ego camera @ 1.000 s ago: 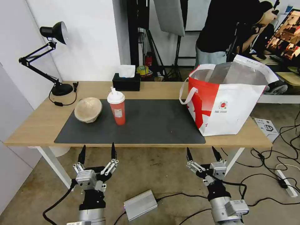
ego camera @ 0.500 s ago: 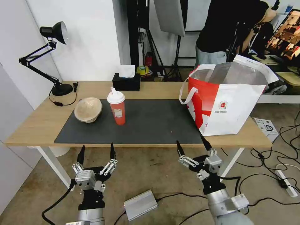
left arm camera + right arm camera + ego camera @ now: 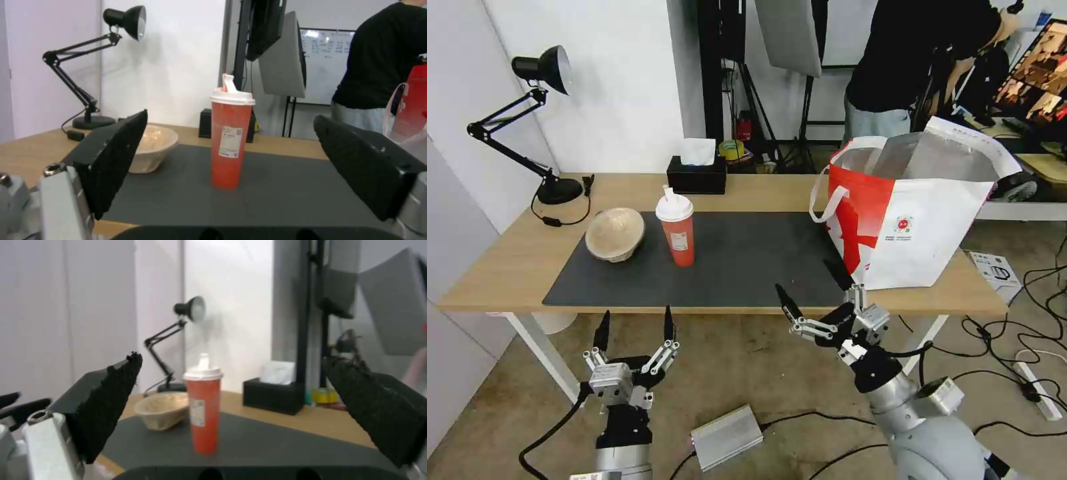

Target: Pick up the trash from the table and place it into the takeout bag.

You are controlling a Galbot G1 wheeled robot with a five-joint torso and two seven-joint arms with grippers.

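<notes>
From my head camera, my left gripper (image 3: 634, 330) hangs below the near edge of the table (image 3: 494, 267), pointing up, its jaws spread wide and holding nothing. My right gripper (image 3: 814, 290) is raised to the table's front edge, tilted toward my left, jaws also wide apart and empty, both tips over the dark mat (image 3: 747, 260). On the mat stand the tall red cup (image 3: 676, 230) with its white lid and, just beside it to my left, the tan paper bowl (image 3: 615, 233). The takeout bag (image 3: 914, 220) stands open on the right end of the table.

From my left wrist camera, both black fingers (image 3: 113, 160) frame the red cup (image 3: 230, 140), well apart from it; the bowl (image 3: 153, 146) sits beside it.

From my right wrist camera, the wide-spread fingers (image 3: 106, 396) frame the cup (image 3: 202, 406) and bowl (image 3: 162, 410), touching neither.
</notes>
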